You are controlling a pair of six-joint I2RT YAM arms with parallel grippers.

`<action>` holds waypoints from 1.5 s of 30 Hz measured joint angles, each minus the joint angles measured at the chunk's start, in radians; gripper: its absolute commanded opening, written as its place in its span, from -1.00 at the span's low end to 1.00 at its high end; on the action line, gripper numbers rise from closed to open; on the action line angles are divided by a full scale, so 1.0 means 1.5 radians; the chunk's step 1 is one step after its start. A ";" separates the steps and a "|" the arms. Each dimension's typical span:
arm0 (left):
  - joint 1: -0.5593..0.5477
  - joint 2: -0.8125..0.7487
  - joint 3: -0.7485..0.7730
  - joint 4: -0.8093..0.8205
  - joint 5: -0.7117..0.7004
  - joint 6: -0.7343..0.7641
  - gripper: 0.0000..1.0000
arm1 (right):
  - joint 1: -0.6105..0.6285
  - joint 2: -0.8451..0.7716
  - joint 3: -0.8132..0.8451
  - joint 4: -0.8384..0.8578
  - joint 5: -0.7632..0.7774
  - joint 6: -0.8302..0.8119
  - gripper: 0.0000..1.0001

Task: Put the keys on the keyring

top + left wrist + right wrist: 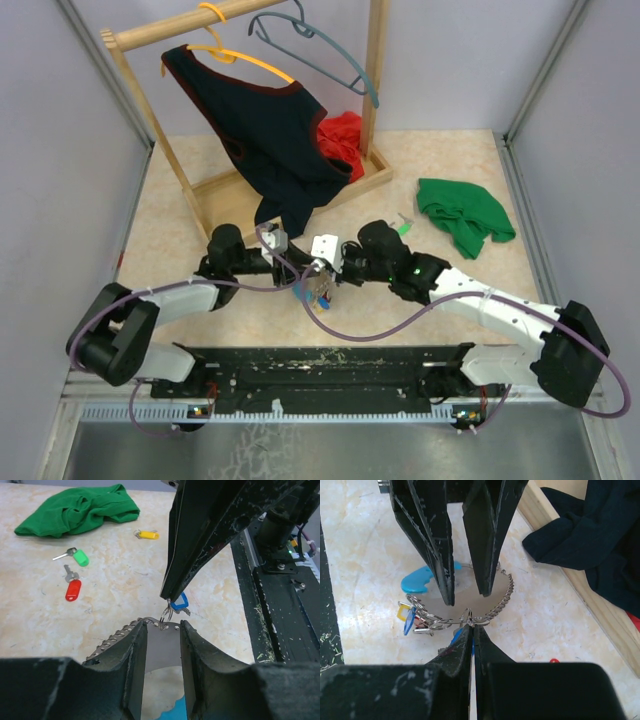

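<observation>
The keyring (504,594) sits low over the table (120,580), dead centre between the two arms, its chain loop curling round beside a light-blue band (420,581). The left gripper (161,626) has its fingers closing around the keyring's flat grey part. The right gripper (471,625) comes in nose to nose, fingers pinched tight on a small ring (166,614) with the blue key (180,601) dangling from it. Loose on the table beyond are the red key (73,589), green key (78,557) and yellow key (148,534), with a green cloth (80,510) past them.
</observation>
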 measured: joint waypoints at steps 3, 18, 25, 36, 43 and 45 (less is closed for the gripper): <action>0.000 0.022 0.013 -0.004 0.028 0.009 -0.27 | 0.000 0.000 0.009 -0.005 -0.007 -0.005 -1.00; 0.000 0.071 0.038 -0.004 0.084 0.011 -0.40 | 0.000 0.000 0.016 -0.015 -0.038 -0.012 -1.00; 0.000 0.084 0.041 -0.004 0.098 0.011 -0.44 | 0.000 0.001 0.025 -0.025 -0.047 -0.012 -1.00; -0.002 0.090 0.049 -0.003 0.102 0.007 -0.70 | 0.000 0.003 0.030 -0.025 -0.060 -0.012 -1.00; -0.005 0.091 0.048 0.001 0.099 0.004 -1.00 | 0.000 0.007 0.037 -0.037 -0.052 -0.012 -1.00; -0.005 0.090 0.048 0.000 0.091 0.004 -0.99 | 0.000 0.005 0.037 -0.040 -0.044 -0.012 -1.00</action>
